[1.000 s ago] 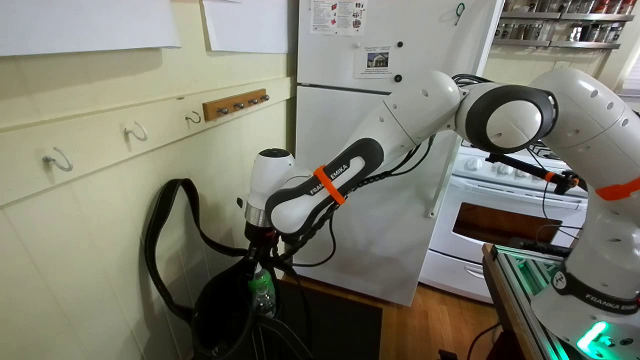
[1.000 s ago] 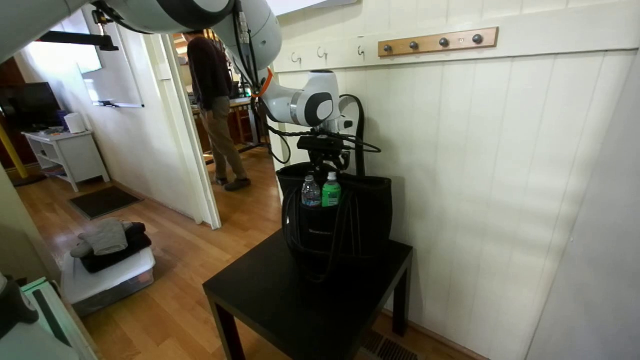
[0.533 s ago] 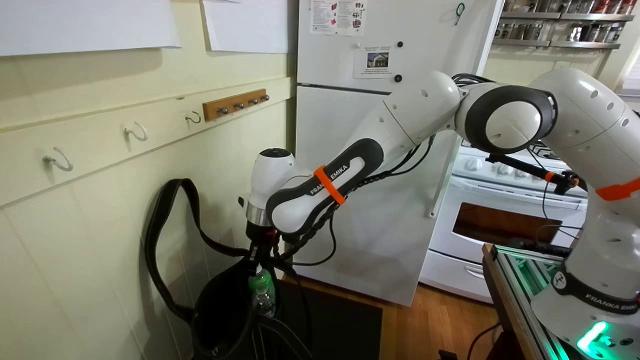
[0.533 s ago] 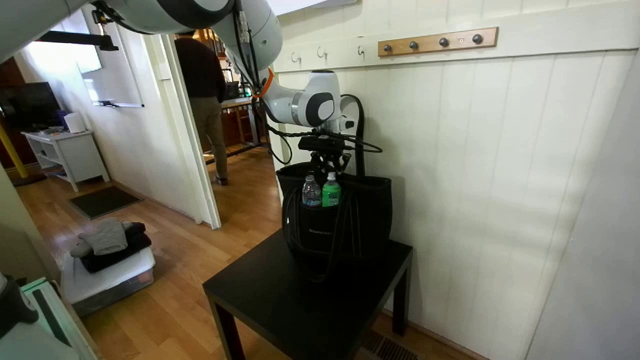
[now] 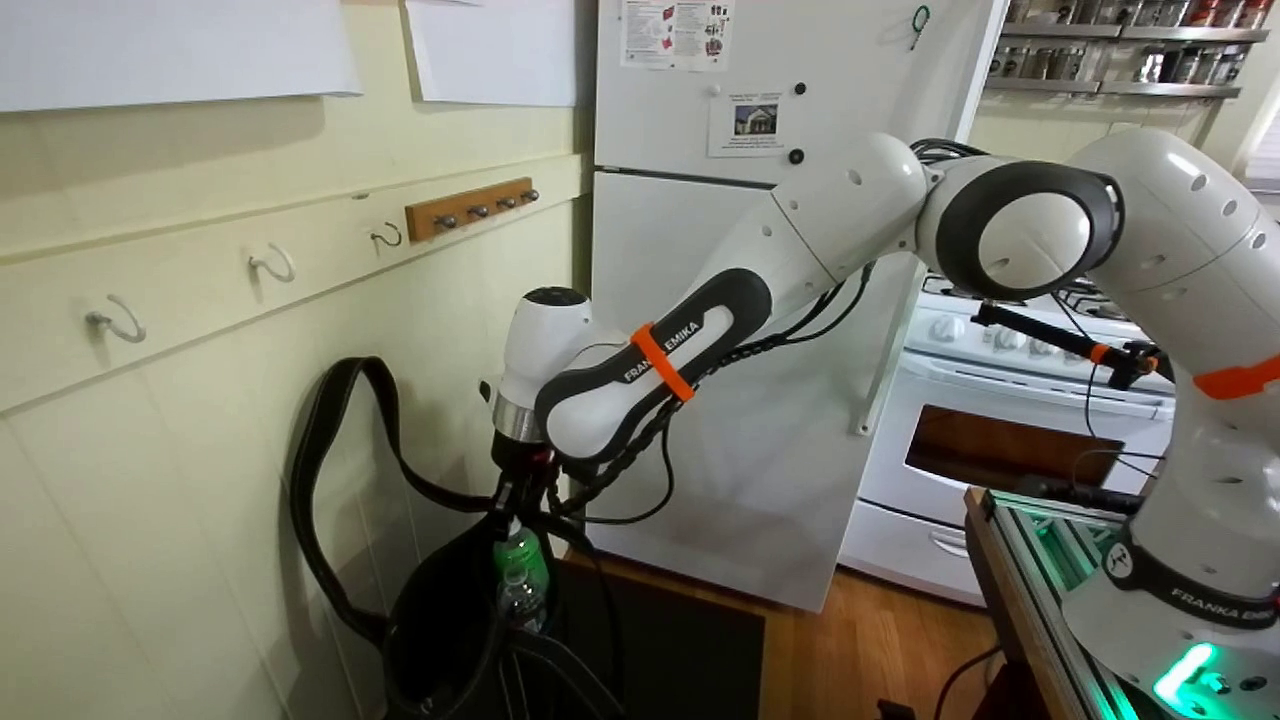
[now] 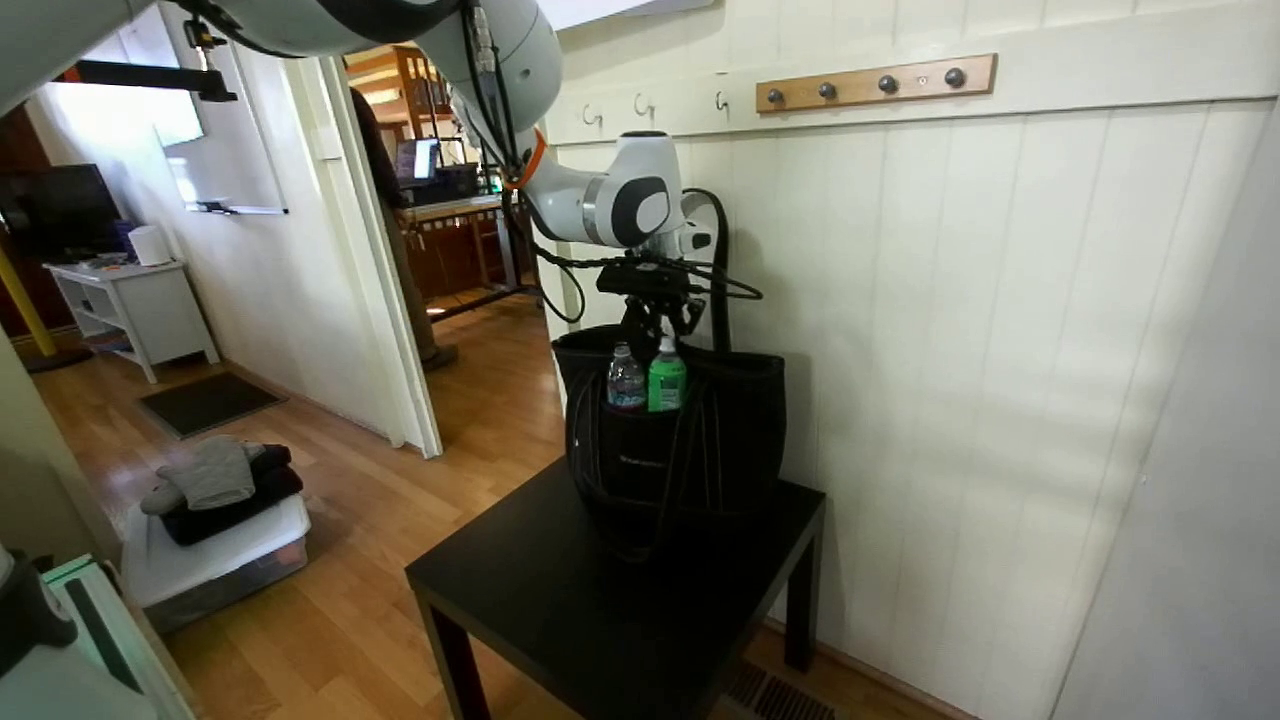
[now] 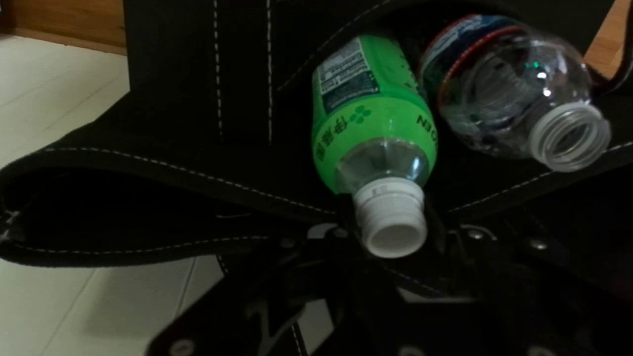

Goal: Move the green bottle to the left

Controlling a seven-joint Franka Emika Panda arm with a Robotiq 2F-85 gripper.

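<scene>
The green bottle stands in the front pocket of the black bag, its lower part hidden by the pocket's edge. In the wrist view its white, capless neck lies between my fingertips, and my gripper is shut on it. Both exterior views show the gripper directly above the green bottle, at the bag's upper rim. Dark fingers against the dark bag make their outlines hard to see in the exterior views.
A clear bottle leans beside the green one in the same pocket. The black bag stands on a black table against the wall. Its tall strap loop rises near my wrist. A fridge is close by.
My gripper has closed on the green bottle's neck and risen slightly. The green bottle has shifted a little upward, and the clear bottle has moved slightly. The person behind has moved mostly behind the doorway.
</scene>
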